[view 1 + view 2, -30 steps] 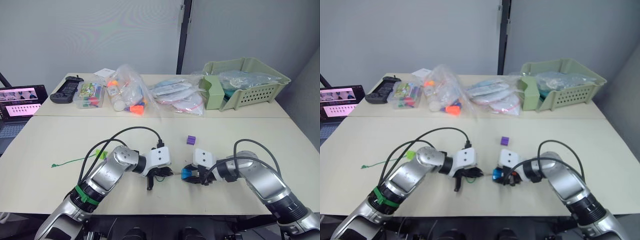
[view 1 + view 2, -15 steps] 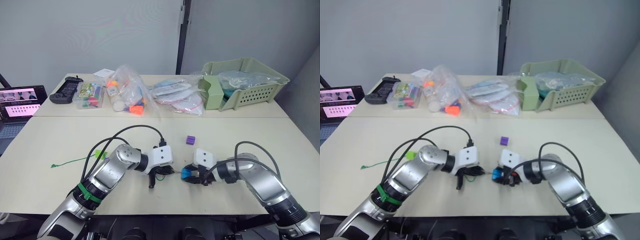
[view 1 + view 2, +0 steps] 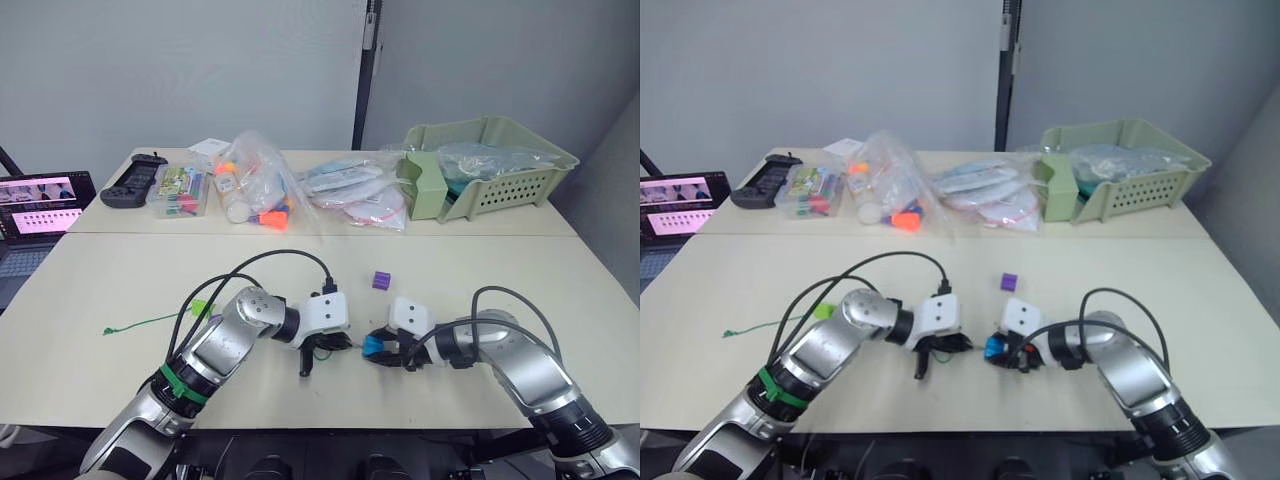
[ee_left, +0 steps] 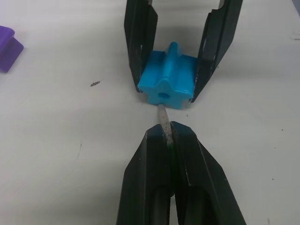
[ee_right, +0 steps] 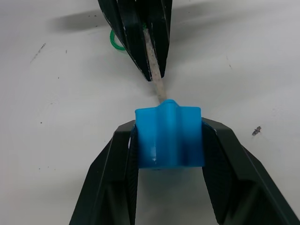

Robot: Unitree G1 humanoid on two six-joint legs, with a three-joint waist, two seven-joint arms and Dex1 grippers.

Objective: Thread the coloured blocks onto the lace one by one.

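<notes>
On the table [image 3: 90,290], right gripper [image 5: 169,140] fingers pinch one blue block [image 5: 169,137]; left gripper [image 4: 168,136] fingers pinch the lace tip [image 4: 162,119].

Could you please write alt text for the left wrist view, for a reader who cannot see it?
The left gripper, shut on the lace's pale stiff tip, points it at the centre hole of a blue block held by the right gripper opposite. The tip reaches the block's face, just below the hole. A purple block lies on the pale table.

Head stereo overhead; wrist cameras close, facing.
</notes>
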